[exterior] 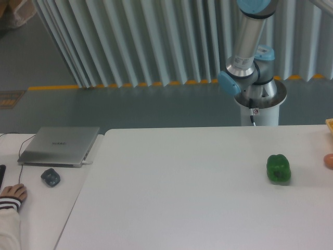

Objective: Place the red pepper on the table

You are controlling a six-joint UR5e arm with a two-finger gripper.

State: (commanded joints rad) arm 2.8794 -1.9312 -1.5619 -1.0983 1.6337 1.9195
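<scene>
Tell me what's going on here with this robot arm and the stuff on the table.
Nothing is being handled in view right now. The robot arm rises out of the top of the frame, so its tool isn't visible. A green pepper sits alone on the white table, with a small orange-pink object at the right edge. No red pepper is in sight. On the side desk are a closed laptop, a mouse and a person's hand.

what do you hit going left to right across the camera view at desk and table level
hand → mouse → laptop → green pepper → orange-pink object at the right edge. No red pepper or claw in view.
</scene>
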